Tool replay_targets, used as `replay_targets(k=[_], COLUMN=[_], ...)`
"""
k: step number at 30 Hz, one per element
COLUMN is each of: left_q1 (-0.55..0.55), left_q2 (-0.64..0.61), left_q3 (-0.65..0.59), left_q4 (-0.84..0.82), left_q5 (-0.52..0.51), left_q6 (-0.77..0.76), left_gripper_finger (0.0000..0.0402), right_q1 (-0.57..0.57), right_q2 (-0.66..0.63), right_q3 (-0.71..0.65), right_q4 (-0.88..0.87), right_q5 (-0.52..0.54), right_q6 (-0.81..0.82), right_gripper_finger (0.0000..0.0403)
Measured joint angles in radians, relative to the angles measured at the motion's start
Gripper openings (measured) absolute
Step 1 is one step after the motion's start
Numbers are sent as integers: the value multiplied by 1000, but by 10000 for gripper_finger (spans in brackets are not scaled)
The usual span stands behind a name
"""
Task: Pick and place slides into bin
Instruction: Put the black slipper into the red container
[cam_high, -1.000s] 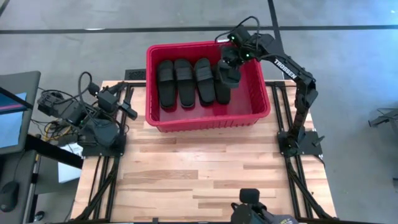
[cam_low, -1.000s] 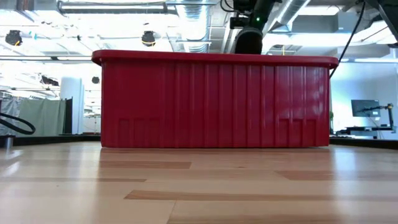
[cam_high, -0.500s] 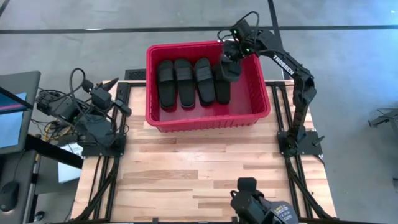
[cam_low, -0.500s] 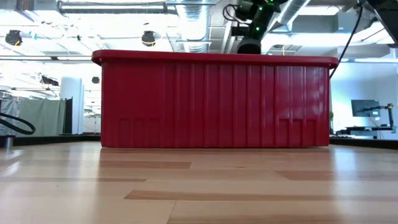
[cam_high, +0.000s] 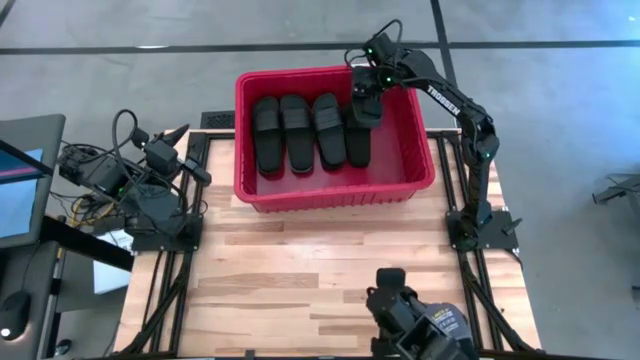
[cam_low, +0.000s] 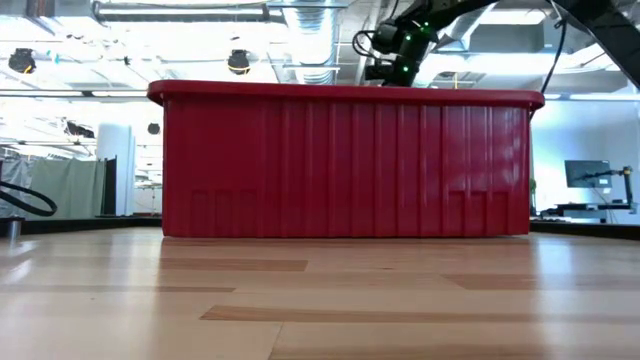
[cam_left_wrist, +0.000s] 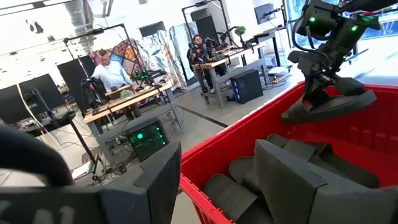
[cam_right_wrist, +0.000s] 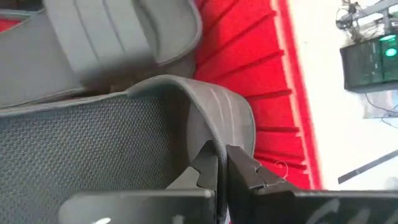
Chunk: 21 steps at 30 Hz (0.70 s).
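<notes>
Right jaws (cam_right_wrist: 221, 163): pinching the edge of a dark rubbery slide (cam_high: 364, 110), above the bin's far right part.
Left jaws (cam_left_wrist: 217, 180): spread, idle at the desk's left edge.
Risk: the thin pinch may slip; the slide could drop crooked onto the others.
Slides: four black rubbery slides (cam_high: 300, 130) lie side by side in the large red ribbed plastic bin (cam_high: 330, 195).

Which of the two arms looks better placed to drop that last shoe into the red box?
The right. Its gripper already holds a slide above the bin, over its far end. The left gripper waits beside the table, off to the bin's left.
</notes>
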Motion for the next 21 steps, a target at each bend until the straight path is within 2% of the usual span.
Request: replay_targets(k=[7,21], left_q1=[0,0], left_q2=[0,1], left_q3=[0,0], left_q4=[0,6], left_q5=[-3,-12], left_q6=[-5,-33], left_gripper_finger=[192,192], right_q1=[-31,-15], right_q2=[21,31], right_q3=[1,0], right_q4=[17,46], right_q5=[-16,-18], right_q6=[-16,-34], right_gripper_finger=[1,1])
